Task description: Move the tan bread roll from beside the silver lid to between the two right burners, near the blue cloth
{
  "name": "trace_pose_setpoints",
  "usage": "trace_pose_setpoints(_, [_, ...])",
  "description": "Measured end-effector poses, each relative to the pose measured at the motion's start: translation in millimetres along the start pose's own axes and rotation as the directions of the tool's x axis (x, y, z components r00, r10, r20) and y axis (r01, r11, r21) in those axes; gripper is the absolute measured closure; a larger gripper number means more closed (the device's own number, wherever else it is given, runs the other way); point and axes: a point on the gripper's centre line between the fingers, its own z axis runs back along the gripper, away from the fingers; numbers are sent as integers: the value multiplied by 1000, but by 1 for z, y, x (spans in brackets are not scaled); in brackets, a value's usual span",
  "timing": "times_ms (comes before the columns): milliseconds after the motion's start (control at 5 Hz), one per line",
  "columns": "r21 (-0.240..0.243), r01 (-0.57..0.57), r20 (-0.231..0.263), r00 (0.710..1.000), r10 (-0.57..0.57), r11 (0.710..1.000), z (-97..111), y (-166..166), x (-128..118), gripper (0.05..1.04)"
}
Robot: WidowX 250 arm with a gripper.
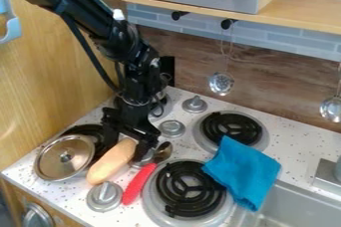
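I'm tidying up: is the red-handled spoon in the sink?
No, the red-handled spoon lies on the stovetop beside a black burner coil.

Your arm (100, 19) is black throughout, its chunky segments catching glossy highlights. You have a thick black cable (81, 41) curving beside it, a small white piece (118, 15) standing out near the middle joint, and thin wires (136, 103) looping around the wrist. Your gripper (125, 150) is black too, with a blocky, angular body.
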Motion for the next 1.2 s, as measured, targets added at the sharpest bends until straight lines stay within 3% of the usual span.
trace_pose_setpoints(400, [39, 6, -7, 1000, -6, 999, -7, 1, -4, 127])
trace_pose_setpoints(600, [64, 18, -34, 999, -16, 998, -13, 4, -11, 318])
trace_pose_setpoints(800, [72, 33, -42, 999, -30, 997, -15, 5, -17, 367])
trace_pose_setpoints(1000, [68, 35, -46, 998, -32, 997, -12, 5, -26, 367])
trace_pose_setpoints(1200, [15, 15, -40, 999, -14, 1000, 6, 1, -27, 367])
